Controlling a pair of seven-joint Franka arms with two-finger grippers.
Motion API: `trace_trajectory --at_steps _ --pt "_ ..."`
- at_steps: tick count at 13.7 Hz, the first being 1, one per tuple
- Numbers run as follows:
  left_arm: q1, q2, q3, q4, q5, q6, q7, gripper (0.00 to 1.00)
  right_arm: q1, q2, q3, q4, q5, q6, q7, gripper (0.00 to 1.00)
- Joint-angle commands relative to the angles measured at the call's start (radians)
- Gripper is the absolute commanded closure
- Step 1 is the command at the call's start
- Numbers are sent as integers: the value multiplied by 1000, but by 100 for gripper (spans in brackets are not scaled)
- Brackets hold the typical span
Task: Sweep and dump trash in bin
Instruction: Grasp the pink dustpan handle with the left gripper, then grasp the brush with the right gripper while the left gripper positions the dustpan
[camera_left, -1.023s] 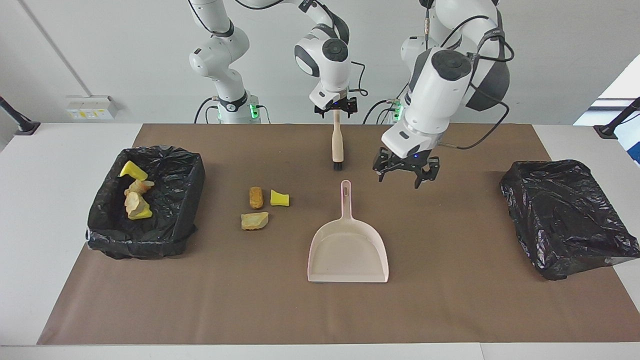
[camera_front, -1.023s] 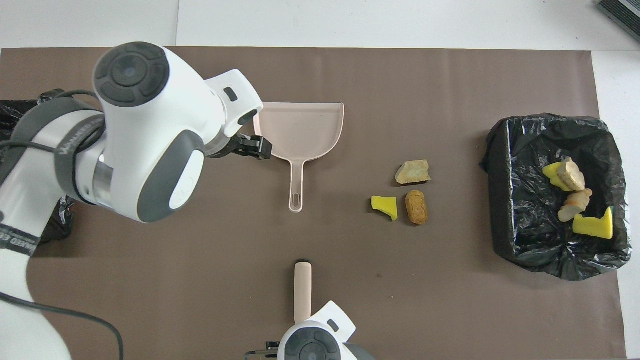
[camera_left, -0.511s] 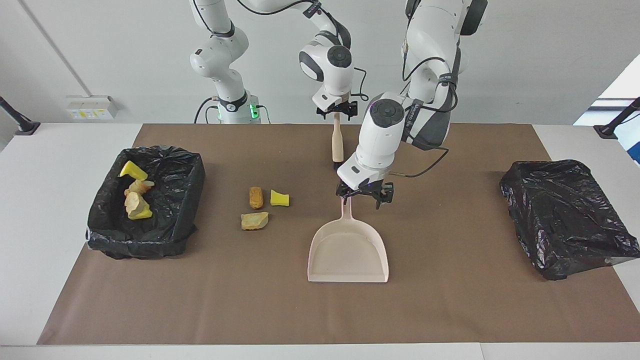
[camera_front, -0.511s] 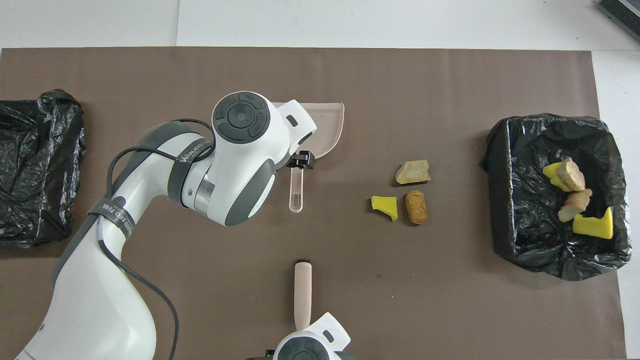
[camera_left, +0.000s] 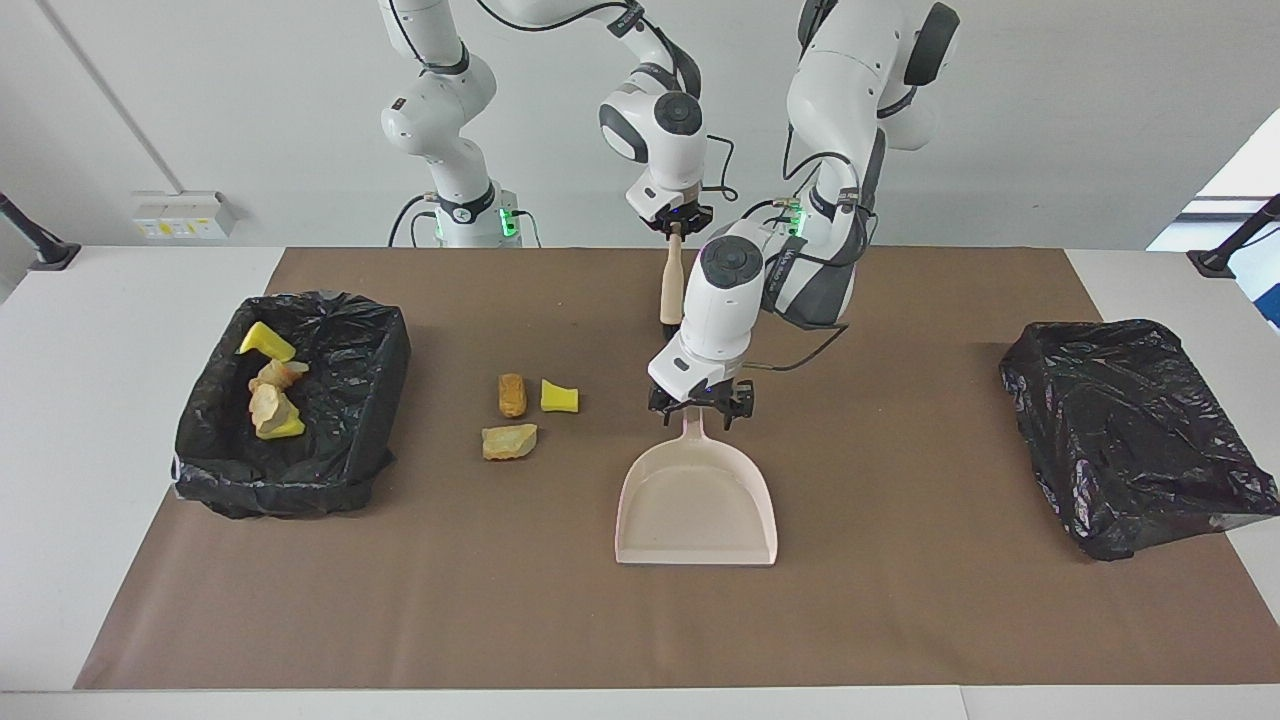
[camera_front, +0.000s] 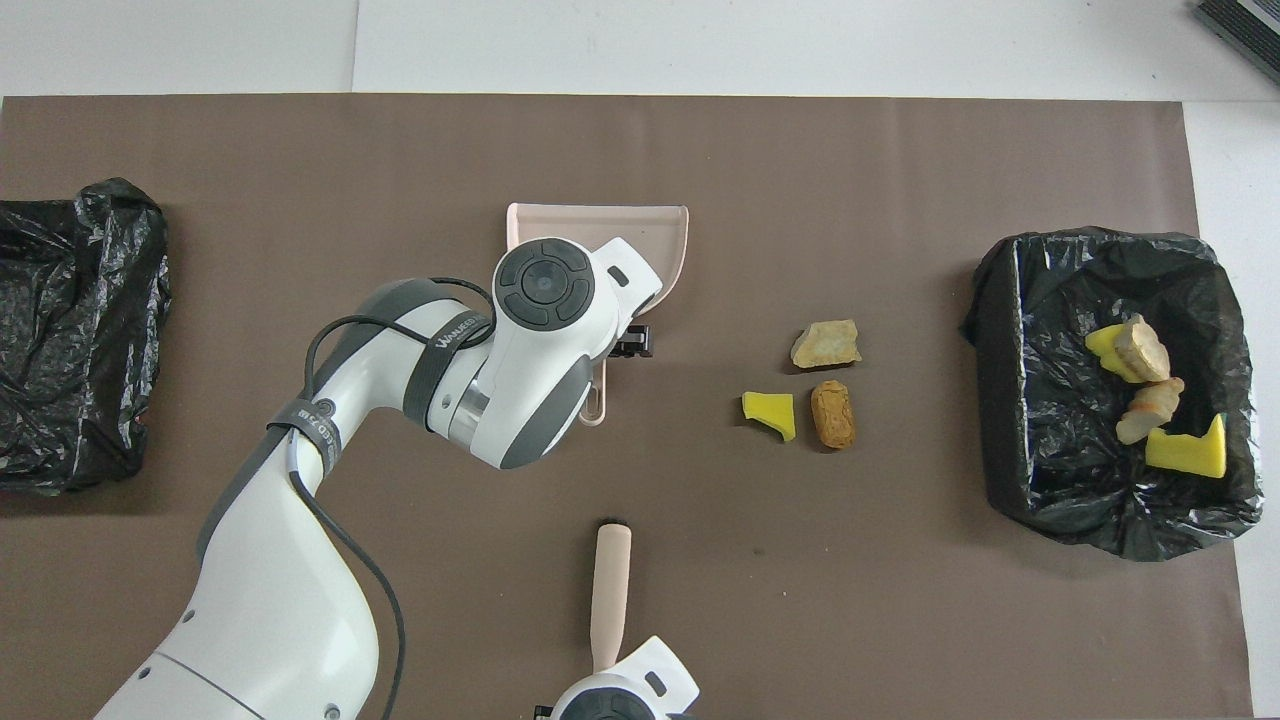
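At the right arm's end of the surface (camera_left: 900, 600) sits a black-lined bin (camera_left: 385, 400) with four pieces of trash (camera_left: 270, 405) already in it, so the job reads as partly done. Three more pieces lie loose in a tight cluster between that bin and the dustpan: a brown lump (camera_left: 512, 395), a yellow chunk (camera_left: 559, 396) and a tan piece (camera_left: 509, 441). They are close enough together for one sweep.

Next comes the brush (camera_left: 671, 285), its bristle end pointing away from the robots. The right claw (camera_left: 675, 224) is pressed together on the handle's tip, arm folded close to its base.

The dustpan (camera_left: 697, 500) lies flat, mouth away from the robots. The left arm bends steeply down, and the left claw (camera_left: 700, 408) is at the handle; whether it is spread or pinching I cannot tell.

A second bin (camera_left: 1130, 430) sits well apart at the left arm's end.
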Motion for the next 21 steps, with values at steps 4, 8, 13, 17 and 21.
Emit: trace_trajectory --at_steps 4,8,13,17,21 --pt "-10 -5 13 0 75 16 -19 87 -83 -37 -11 81 -52 -181 8 100" --pt "4 -43 13 -4 126 -29 62 100 -235 -200 -11 98 -222 -461 -50 100" --pt "51 -147 21 -9 123 -273 611 100 -438 -196 -8 119 -487 -600 -369 100" --pt "50 -172 21 -30 123 -368 912 100 -631 -121 -4 115 -661 -519 -567 100" --pt "33 -235 19 -156 123 -330 1118 100 -674 -38 -4 111 -739 -432 -581 100"
